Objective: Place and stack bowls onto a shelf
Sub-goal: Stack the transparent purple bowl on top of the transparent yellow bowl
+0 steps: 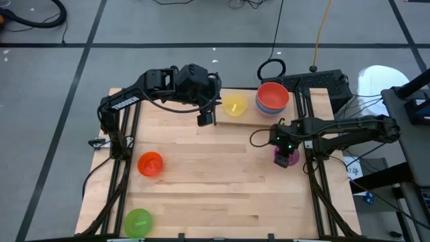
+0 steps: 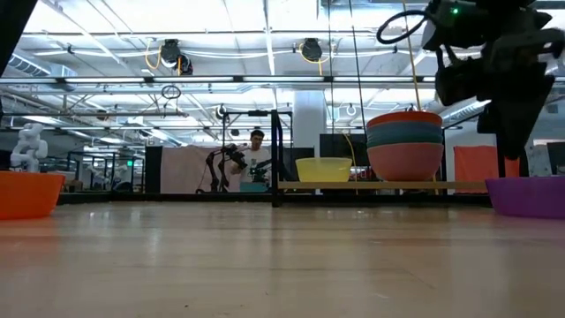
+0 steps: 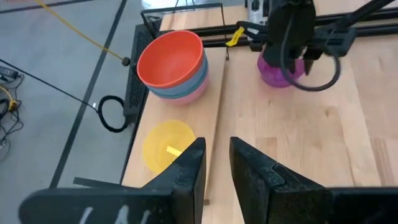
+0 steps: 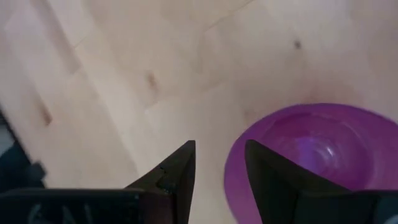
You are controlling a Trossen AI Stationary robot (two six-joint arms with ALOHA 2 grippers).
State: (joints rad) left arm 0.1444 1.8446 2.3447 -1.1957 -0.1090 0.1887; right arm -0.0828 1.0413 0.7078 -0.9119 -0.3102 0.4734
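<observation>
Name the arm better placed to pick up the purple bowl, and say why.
Right. The right gripper hangs directly over the purple bowl, its open fingers at the bowl's rim. The left gripper is across the table, beside the yellow bowl on the shelf.

- The shelf [image 1: 250, 115] lies along the tabletop's far edge, a pale board with thin black bars.
- A small yellow bowl [image 1: 234, 105] sits upright on it.
- Beside it stands a stack [image 1: 272, 98]: red on top, blue, then pink beneath.
- A purple bowl [image 1: 286, 157] rests upright near the right edge.
- An orange bowl [image 1: 150, 163] sits at the left.
- A green bowl [image 1: 138, 221] lies at the near-left corner.
</observation>
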